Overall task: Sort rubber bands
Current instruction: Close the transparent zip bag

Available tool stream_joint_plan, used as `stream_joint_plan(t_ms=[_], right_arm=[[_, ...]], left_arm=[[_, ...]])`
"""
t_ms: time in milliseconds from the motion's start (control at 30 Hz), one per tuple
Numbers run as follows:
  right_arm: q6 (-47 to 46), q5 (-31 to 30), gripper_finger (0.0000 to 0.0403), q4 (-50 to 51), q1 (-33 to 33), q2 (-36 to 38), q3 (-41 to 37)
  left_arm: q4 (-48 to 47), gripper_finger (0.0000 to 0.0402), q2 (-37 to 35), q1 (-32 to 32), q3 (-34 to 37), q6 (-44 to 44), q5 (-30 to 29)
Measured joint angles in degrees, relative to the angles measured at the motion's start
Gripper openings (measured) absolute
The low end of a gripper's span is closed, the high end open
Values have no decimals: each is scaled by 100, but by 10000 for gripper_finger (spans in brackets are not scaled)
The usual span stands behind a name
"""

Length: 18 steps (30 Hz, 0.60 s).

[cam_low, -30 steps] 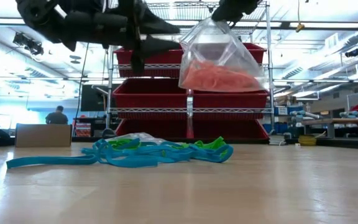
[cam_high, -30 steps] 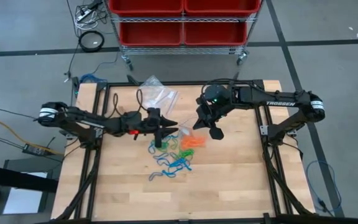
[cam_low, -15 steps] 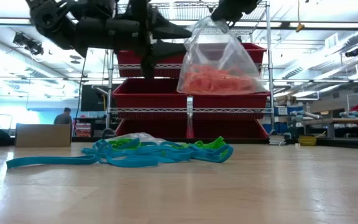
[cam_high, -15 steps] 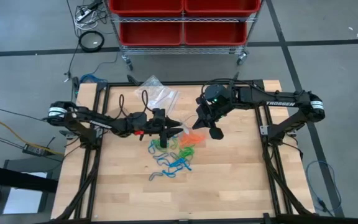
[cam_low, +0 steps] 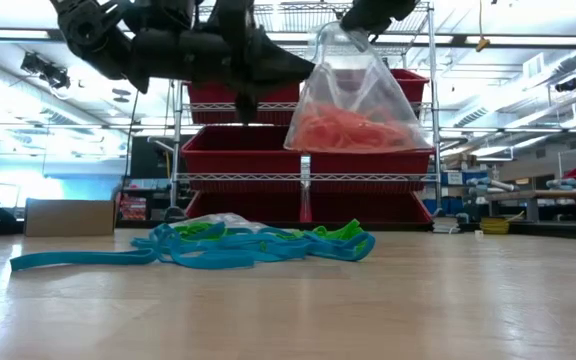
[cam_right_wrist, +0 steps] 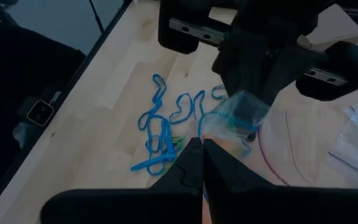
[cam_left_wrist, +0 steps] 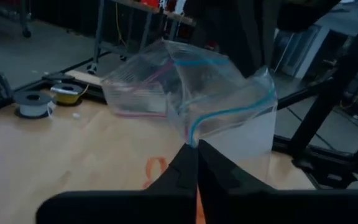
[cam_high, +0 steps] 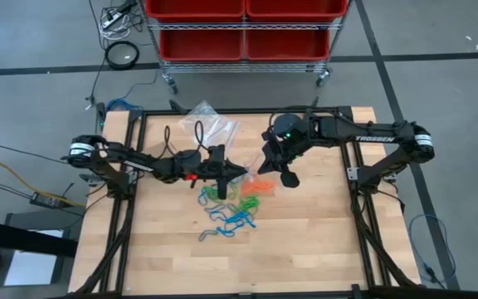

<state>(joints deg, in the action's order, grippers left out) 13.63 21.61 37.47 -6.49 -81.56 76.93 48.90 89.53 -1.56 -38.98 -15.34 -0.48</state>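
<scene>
A clear zip bag (cam_low: 353,95) holding orange rubber bands (cam_low: 353,128) hangs above the table's middle. My right gripper (cam_low: 356,18) is shut on its top. My left gripper (cam_high: 241,170), reaching level from the table's left, is shut on the bag's side edge. Blue and green rubber bands (cam_high: 229,209) lie loose on the wood below and toward the near edge, showing as a low heap (cam_low: 218,245) in the low view. A few orange bands (cam_high: 256,189) show in the bag from above. My left gripper pinches the bag's mouth edge at its blue zip strip (cam_left_wrist: 193,132) between its two fingers, coming level from the table's left. The bag stays clear of the table. My right gripper pinches the bunched top of the bag (cam_right_wrist: 232,118) from above, slanting down. The bag hangs below it with the orange bands in its bottom.
Empty clear bags (cam_high: 210,124) lie at the table's far side, left of centre. A wire cart with red bins (cam_high: 243,29) stands beyond the far edge. Black frame rails (cam_high: 131,208) run along the table's left and right sides. Bare wood lies toward the near edge.
My left gripper has moved toward the table's right, up to the hanging bag, and has shut on the bag's edge; its fingers stood wide apart before. My right gripper and the bag have kept their place.
</scene>
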Motion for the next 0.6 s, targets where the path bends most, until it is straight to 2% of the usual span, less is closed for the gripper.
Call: stream_joint_plan(t_ms=[267,600], right_arm=[[-12,-91,0,146,-1,0,0],[-143,-275,0,469,-3,0,0]], left_arm=[[-151,2,-125,21,0,147,335],[-1711,1,-1073,150,-2,582,401]])
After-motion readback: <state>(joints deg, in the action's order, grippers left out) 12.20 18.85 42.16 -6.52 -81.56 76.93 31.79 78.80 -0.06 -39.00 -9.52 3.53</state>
